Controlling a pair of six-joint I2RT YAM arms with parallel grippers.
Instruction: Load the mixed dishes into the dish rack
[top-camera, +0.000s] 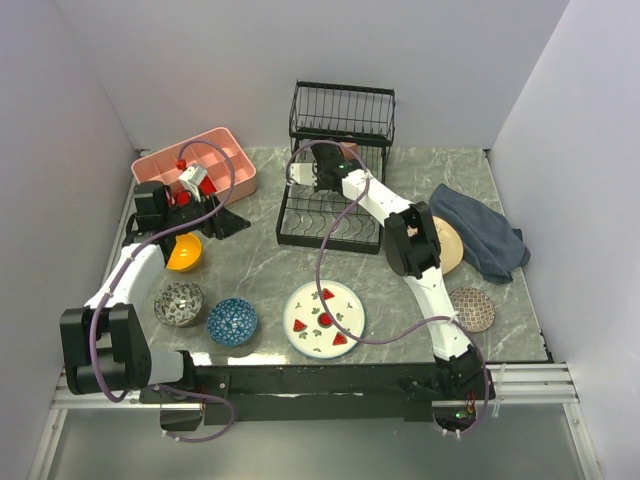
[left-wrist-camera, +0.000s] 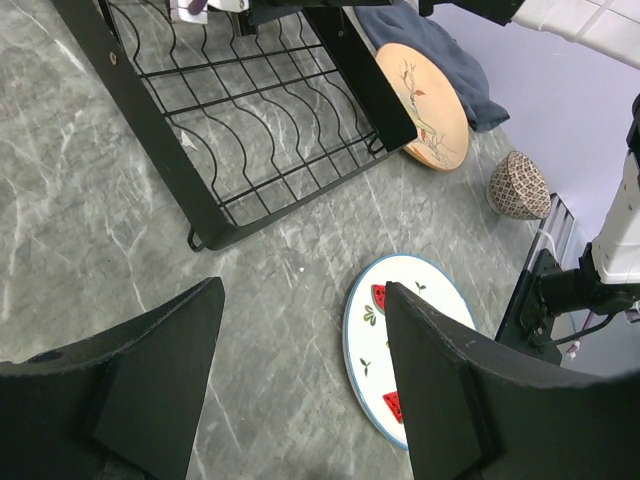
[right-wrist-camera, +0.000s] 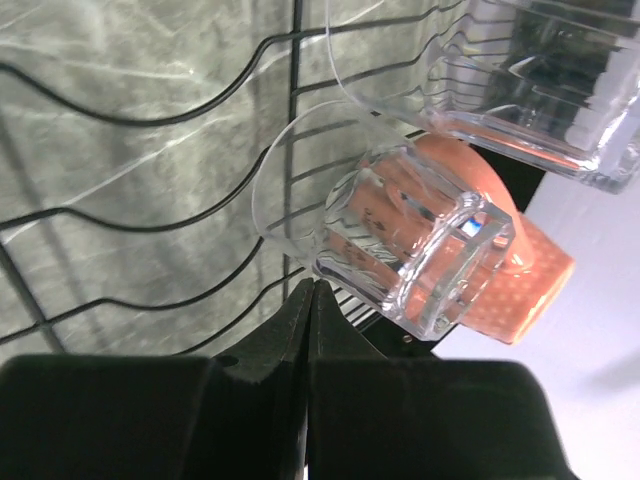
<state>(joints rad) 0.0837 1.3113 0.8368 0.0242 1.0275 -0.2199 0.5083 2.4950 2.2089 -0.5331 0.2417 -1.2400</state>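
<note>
Black wire forms the dish rack (top-camera: 330, 244), which stands at the far middle of the grey marble counter (top-camera: 260, 270) in the top view, its tall basket section at the back. The right fingers (top-camera: 320, 178) hang over the slotted base. The left fingers (top-camera: 222, 222) sit between the pink tray (top-camera: 215, 133) and the orange bowl (top-camera: 185, 252). Along the near side lie the grey bowl (top-camera: 179, 303), the blue bowl (top-camera: 232, 321) and the watermelon plate (top-camera: 324, 318). The brown bowl (top-camera: 471, 309) is off to the right. The cream plate (top-camera: 450, 248) is partly hidden behind the right arm, beside a dark blue cloth (top-camera: 490, 235). In the left wrist view the left fingers (left-wrist-camera: 150, 390) stand wide apart over bare counter with nothing between them. Beyond them are the watermelon plate (left-wrist-camera: 365, 345), a corner of the rack (left-wrist-camera: 200, 215), the cream plate (left-wrist-camera: 425, 100) tilted against the cloth (left-wrist-camera: 440, 40), and the brown bowl (left-wrist-camera: 520, 185). In the right wrist view the right fingers (right-wrist-camera: 310, 300) are pressed together and hold nothing. Just past their tips the clear glass (right-wrist-camera: 400, 240) stands upside down on the rack wires (right-wrist-camera: 297, 100), with the terracotta cup (right-wrist-camera: 530, 275) behind it.
</note>
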